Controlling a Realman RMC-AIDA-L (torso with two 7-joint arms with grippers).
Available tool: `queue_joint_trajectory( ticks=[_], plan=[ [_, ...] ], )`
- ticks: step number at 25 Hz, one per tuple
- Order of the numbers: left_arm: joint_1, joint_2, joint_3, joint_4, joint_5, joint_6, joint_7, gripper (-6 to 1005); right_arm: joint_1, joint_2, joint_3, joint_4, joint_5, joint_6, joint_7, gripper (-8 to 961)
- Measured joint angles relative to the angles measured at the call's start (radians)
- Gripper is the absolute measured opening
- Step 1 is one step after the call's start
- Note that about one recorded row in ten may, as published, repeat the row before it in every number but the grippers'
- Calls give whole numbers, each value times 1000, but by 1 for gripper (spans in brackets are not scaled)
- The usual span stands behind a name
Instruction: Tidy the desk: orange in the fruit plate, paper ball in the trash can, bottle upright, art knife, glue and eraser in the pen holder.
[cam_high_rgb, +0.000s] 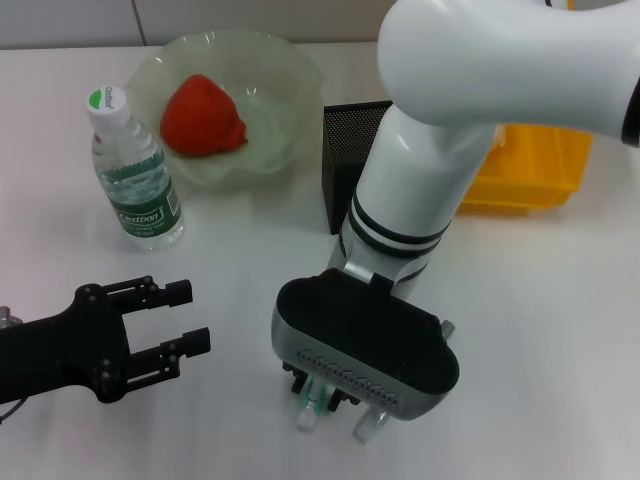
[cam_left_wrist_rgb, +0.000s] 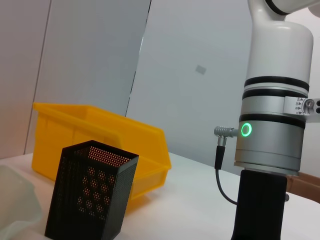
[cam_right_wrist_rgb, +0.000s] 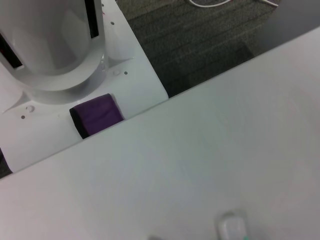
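Now down at the near bench edge, right claw (cam_high_rgb: 335, 405) over a white-and-green stick, likely the glue (cam_high_rgb: 308, 412); whether clamped on it, cannot tell. Left claw (cam_high_rgb: 185, 325) parked raised, fingers apart, holding nothing. Beyond: black mesh pen holder (cam_high_rgb: 345, 150), water bottle (cam_high_rgb: 135, 175) upright, red-orange fruit (cam_high_rgb: 203, 117) in fruit plate (cam_high_rgb: 290, 80). Judged step: fetching glue; next, lifting clear, carrying over the holder

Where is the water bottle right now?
In the head view the water bottle stands upright on the table's left side, just left of the fruit plate, beyond the left end effector.
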Motion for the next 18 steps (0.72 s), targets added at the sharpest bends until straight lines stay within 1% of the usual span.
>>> queue_joint_trajectory(
  ticks=[12, 17, 18],
  plan=[
    [2, 0, 4, 0, 0, -11, 0, 606, -4, 0, -11, 2, 7, 0, -7, 348],
    [2, 0, 4, 0, 0, -11, 0, 606, -6, 0, -11, -3, 7, 0, -11, 282],
    [2, 0, 4, 0, 0, -11, 0, 606, -6, 0, -11, -3, 7, 0, -11, 282]
  ],
)
